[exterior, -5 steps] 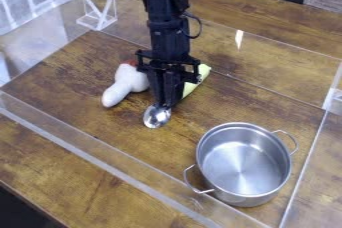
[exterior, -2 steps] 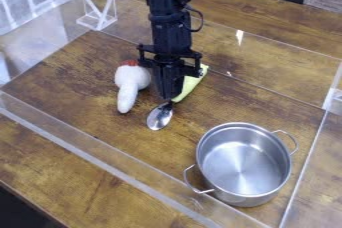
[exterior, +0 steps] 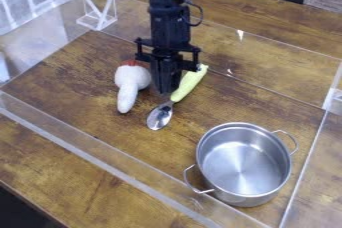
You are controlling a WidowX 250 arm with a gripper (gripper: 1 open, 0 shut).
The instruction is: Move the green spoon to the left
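Note:
The green spoon (exterior: 189,82) lies slanted on the wooden table, its yellow-green handle pointing up-right and its silver bowl (exterior: 159,118) toward the front. My gripper (exterior: 164,93) points steeply down with its fingers together at the lower end of the handle, just left of it. The spoon's bowl still looks to rest on the wood. Whether the fingers pinch the spoon does not show.
A white mushroom toy (exterior: 127,88) lies just left of the gripper. A steel pot (exterior: 245,162) stands at the front right. Clear acrylic walls (exterior: 94,162) fence the table, and a white rack (exterior: 96,12) stands at the back left.
The fingers spread and came together again at the spoon's handle. The mushroom toy shifted and now lies more front-to-back. More of the green handle shows to the right of the gripper.

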